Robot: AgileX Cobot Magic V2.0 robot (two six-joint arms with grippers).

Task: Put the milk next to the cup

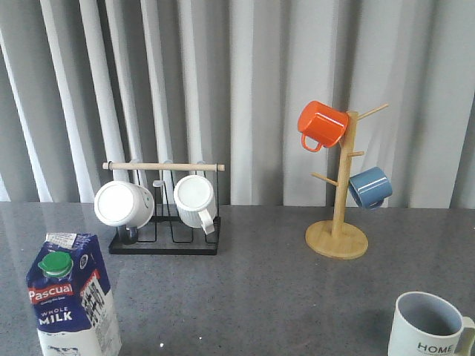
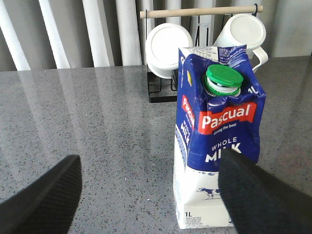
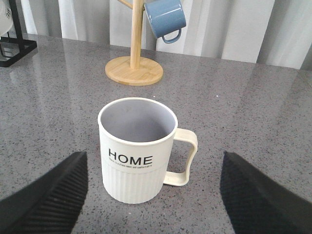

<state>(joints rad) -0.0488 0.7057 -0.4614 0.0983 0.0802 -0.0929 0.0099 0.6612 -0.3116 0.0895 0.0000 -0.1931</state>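
Milk (image 1: 73,297) stands upright on the grey table (image 1: 252,289), just in front of the black mug rack (image 1: 165,222) and well apart from the cup (image 1: 429,326), which sits far off to the rack's right, nearer than the wooden mug tree (image 1: 338,222). Neither arm appears in the front view. The left wrist view alone shows the left gripper (image 2: 156,195) spread wide, one finger overlapping the carton's lower corner (contact cannot be judged), the green cap (image 2: 223,79) facing the camera. The right wrist view shows the right gripper (image 3: 156,192) equally parted, fingers either side of the cup and clear of it, its "HOME" lettering and handle plain, the blue mug (image 3: 165,18) hanging behind.
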